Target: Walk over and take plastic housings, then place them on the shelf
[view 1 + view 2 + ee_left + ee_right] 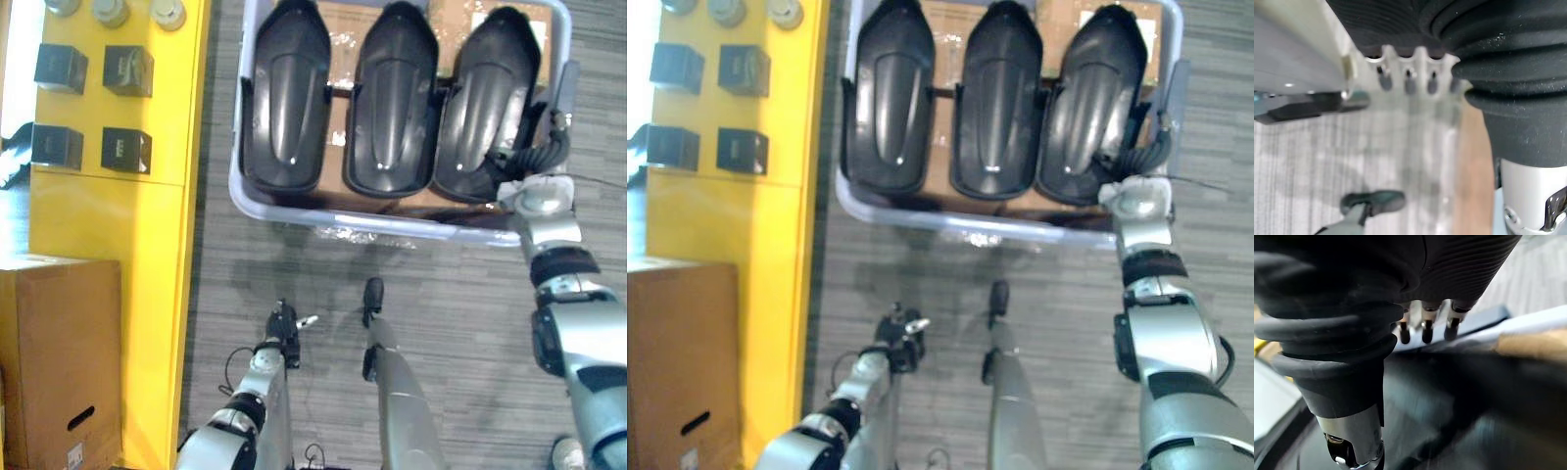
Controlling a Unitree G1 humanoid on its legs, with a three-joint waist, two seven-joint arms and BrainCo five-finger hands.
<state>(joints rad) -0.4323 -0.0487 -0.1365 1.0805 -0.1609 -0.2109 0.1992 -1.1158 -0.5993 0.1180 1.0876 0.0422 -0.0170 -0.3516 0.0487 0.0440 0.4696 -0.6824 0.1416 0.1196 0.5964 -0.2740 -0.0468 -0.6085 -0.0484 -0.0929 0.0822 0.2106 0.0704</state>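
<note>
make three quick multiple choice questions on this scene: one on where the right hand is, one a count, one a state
1. Where is the right hand?
A. at the bin's right end, by the right housing
B. on the shelf
C. down at the floor

2. How many housings are in the bin?
A. two
B. three
C. five

3. The housings are:
A. all resting in the bin
B. one lifted clear
C. all on the shelf

Answers:
1 A, the right arm reaches to the bin's right corner.
2 B, three black housings sit side by side.
3 A, none is raised out of the bin.
</note>
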